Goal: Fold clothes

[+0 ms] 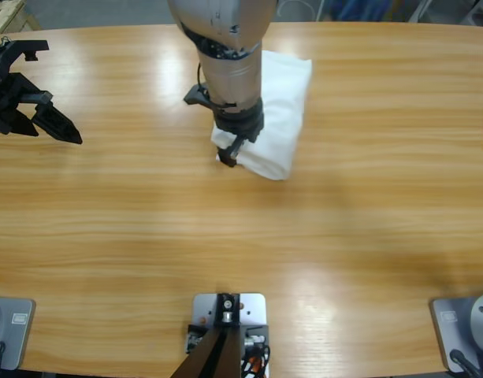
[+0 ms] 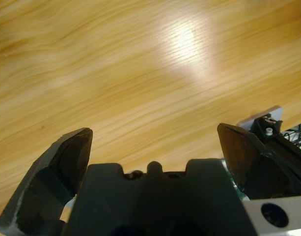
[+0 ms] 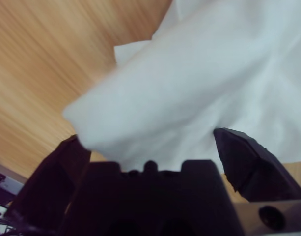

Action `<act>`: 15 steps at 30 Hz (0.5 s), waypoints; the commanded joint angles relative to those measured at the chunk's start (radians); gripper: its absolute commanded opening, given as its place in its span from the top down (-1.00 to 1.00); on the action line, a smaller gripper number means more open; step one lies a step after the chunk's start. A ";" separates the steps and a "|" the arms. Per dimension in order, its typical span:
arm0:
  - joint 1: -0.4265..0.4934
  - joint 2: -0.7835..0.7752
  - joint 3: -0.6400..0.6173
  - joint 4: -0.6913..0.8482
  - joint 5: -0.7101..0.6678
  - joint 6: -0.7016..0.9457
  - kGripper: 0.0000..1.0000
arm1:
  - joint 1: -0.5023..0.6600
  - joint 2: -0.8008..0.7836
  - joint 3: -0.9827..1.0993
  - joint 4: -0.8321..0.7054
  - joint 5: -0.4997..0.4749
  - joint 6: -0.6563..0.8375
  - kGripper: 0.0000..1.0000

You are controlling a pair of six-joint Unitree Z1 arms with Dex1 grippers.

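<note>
White cotton is seen from above: the T-shirt [image 1: 282,110], already folded into a compact bundle, lies on the wooden surface [image 1: 343,236], with the right gripper [image 1: 235,150] lowered onto its near corner. Along the left gripper [image 2: 152,142], spread wide, only bare wood is shown. At the right wrist, cloth is bunched between parted jaws; little folding seems left.

T-shirt [image 1: 279,110] | white, folded into narrow bundle | upper-middle of table
</note>
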 commanded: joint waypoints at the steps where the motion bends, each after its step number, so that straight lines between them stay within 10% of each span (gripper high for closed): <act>1: 0.006 0.044 0.024 -0.016 -0.015 0.014 -0.98 | 0.018 0.024 0.020 0.017 0.035 0.016 -0.96; 15: 0.005 0.039 0.024 -0.015 -0.016 0.014 -0.98 | 0.098 0.022 -0.017 0.008 0.104 0.051 -0.96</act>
